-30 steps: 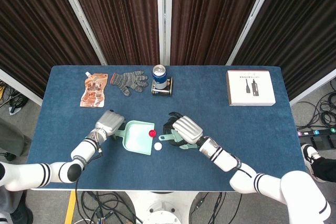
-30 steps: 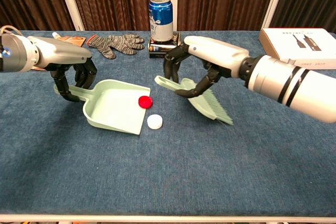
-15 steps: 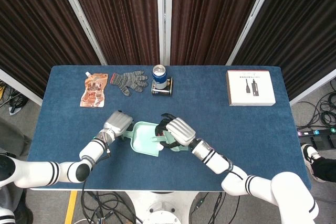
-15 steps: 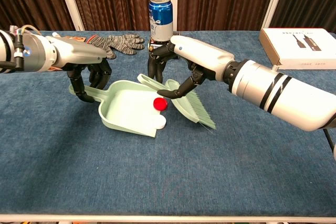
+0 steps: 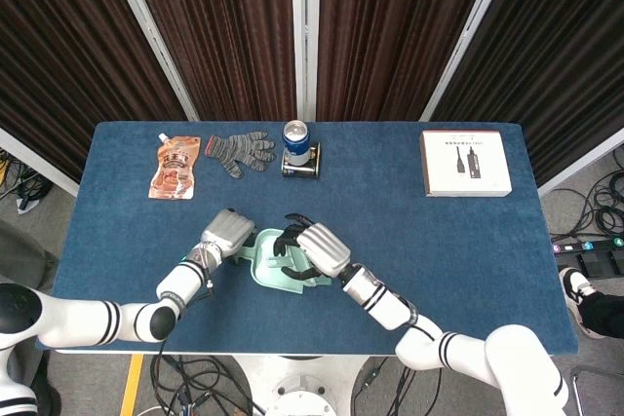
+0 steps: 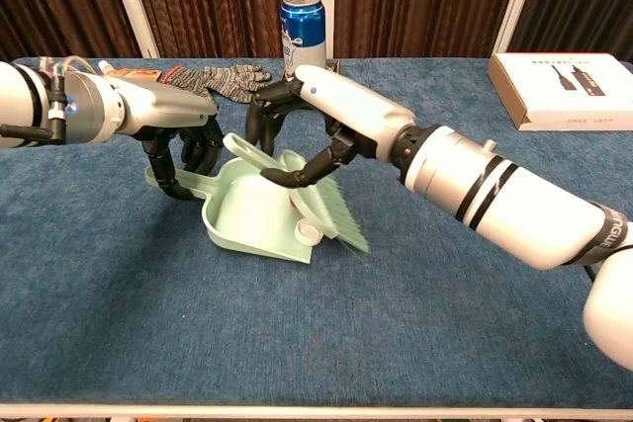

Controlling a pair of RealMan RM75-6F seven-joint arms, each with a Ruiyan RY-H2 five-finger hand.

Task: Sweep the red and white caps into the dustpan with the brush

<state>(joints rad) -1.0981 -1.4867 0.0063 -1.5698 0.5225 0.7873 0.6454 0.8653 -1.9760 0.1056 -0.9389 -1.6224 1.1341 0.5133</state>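
Observation:
A mint-green dustpan lies on the blue table, and my left hand grips its handle. My right hand holds the matching green brush, whose bristles stand on the pan's open edge. The white cap rests on the pan's front lip against the bristles. Only a sliver of the red cap shows beside the brush, inside the pan. In the head view my right hand covers the brush and both caps, with my left hand at the dustpan.
At the back of the table a blue can stands on a small black block, with a grey glove and an orange pouch to its left. A white box lies at the far right.
My right hand swept the brush leftward, pushing both caps from the table onto the dustpan. My left hand slid the dustpan to the right, toward the brush.

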